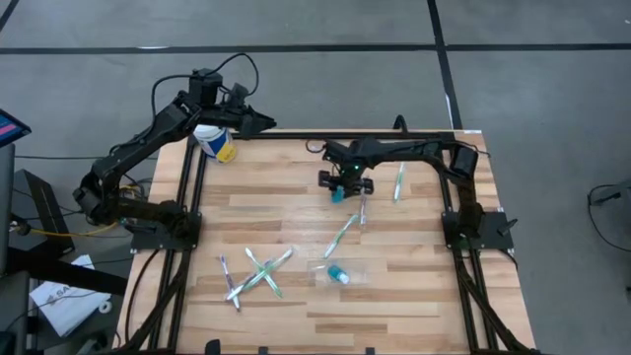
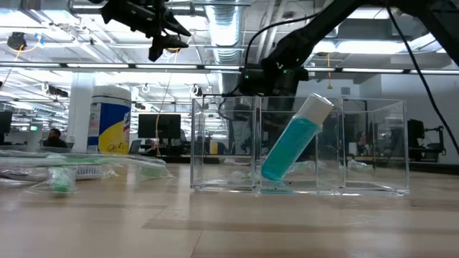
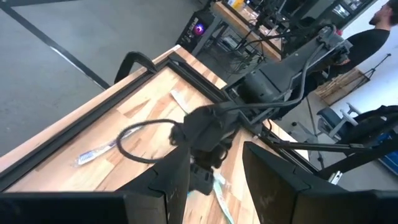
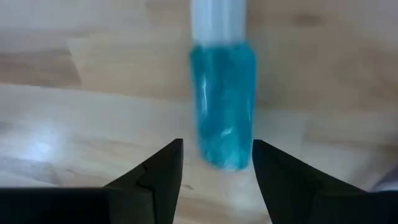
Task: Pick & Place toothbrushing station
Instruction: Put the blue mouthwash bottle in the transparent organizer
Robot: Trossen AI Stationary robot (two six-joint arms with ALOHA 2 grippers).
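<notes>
A teal tube [image 4: 222, 102] is lying on the tabletop [image 1: 414, 296] directly under the right hand [image 1: 340, 187], just ahead of its fingertips [image 4: 163, 163]. The fingers are standing apart with nothing between them, the tube sitting beyond the gap. A second tube [image 1: 337, 275] is resting inside the clear cup [image 1: 340, 271], which is lying nearer the front edge than the hand; in the low view this tube [image 2: 294, 140] is leaning tilted against the cup's [image 2: 358, 147] wall. Toothbrushes are lying scattered: one [image 1: 398, 181] beside the hand, two [image 1: 343, 232] between hand and cup, and a crossed cluster [image 1: 258, 274] farther off. The left hand [image 1: 258, 120] is hovering at the far edge near the canister [image 1: 215, 143], fingers [image 3: 273, 180] parted, holding nothing.
</notes>
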